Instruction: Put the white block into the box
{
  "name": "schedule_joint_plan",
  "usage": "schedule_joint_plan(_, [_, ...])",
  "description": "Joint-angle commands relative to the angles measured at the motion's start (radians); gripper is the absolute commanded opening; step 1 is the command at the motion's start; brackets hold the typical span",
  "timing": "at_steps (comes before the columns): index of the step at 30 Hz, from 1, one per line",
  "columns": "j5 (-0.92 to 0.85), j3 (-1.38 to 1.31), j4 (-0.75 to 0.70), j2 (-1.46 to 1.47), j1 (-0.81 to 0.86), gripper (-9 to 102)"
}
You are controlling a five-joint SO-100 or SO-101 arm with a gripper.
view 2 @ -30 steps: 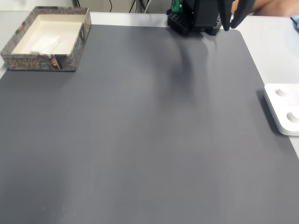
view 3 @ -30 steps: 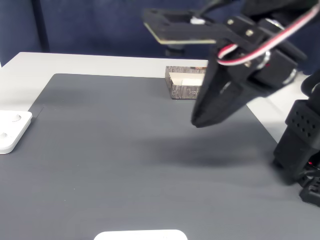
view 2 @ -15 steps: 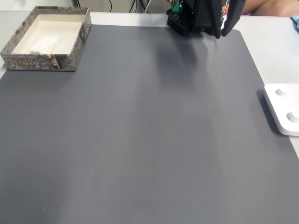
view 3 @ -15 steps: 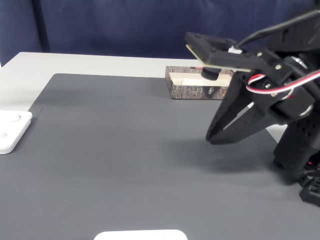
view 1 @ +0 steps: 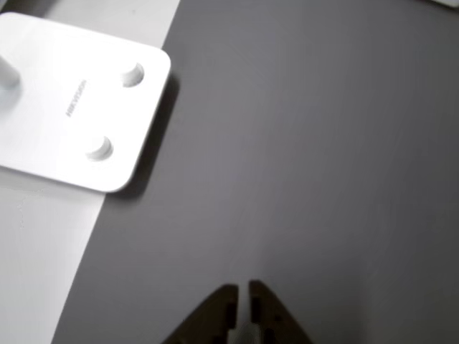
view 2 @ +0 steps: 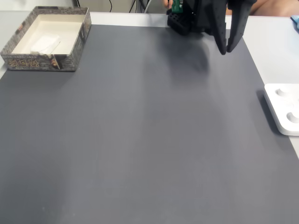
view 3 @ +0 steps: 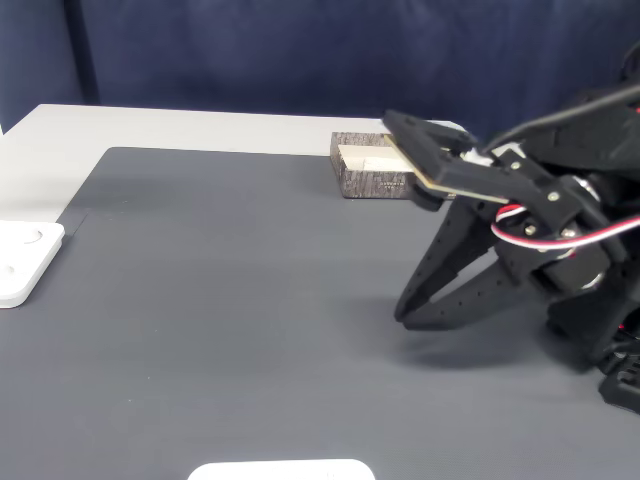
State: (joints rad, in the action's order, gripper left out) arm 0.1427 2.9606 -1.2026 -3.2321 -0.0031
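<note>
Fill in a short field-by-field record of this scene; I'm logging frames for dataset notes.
white block: lying inside the box
box: top-left corner of the mat in a fixed view
gripper: above the mat, jaws almost together, holding nothing
flat white device: at the mat's right edge
mat: dark grey

The box [view 3: 372, 170] is partly hidden behind the arm [view 3: 520, 240]; the white device [view 2: 285, 108] runs off the edge.
</note>
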Motion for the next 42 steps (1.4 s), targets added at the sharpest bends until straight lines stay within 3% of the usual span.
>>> schedule_joint_plan(1, [-0.008,0.008,0.021,-0.037,0.012,-2])
schedule_joint_plan(14, [0.014,0.054,-0.04,-0.091,0.087,-2])
schedule_joint_plan(27, [-0.057,0.132,-0.091,-0.091,0.094,-2])
schedule_joint_plan(33, [-0.17,0.132,-0.126,-0.091,0.114,-2])
schedule_joint_plan(42, [-0.167,0.132,-0.126,-0.092,0.117,-2])
